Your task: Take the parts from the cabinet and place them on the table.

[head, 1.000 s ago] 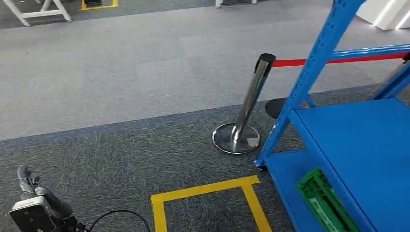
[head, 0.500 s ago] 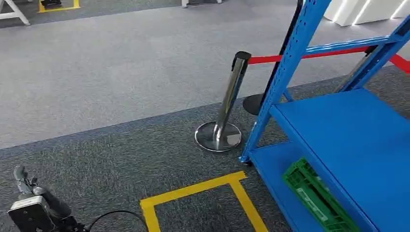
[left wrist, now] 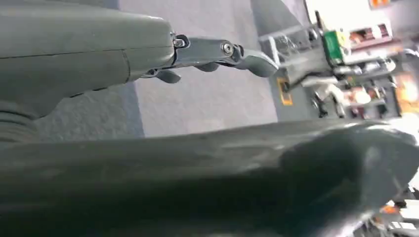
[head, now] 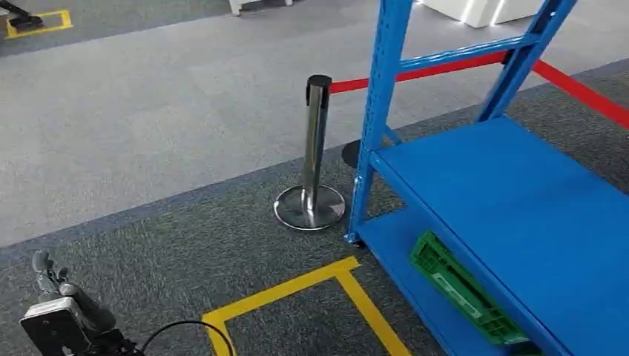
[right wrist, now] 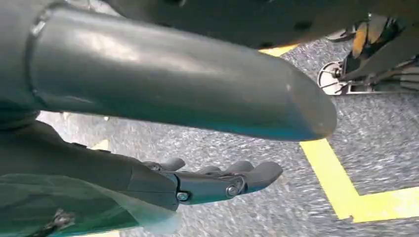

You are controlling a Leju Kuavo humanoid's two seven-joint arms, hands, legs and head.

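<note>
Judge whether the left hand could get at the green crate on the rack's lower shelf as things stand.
Probably not yet. The left hand hangs low over the carpet, far across the yellow floor tape from the green crate, which also sits tucked under the blue shelf.

The left hand [head: 52, 297] hangs low at seven o'clock, fingers extended, empty; the right hand [right wrist: 163, 123] likewise holds nothing.

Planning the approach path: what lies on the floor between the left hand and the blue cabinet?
In the head view, carpet with yellow tape lies between the left hand and the blue cabinet.
</note>
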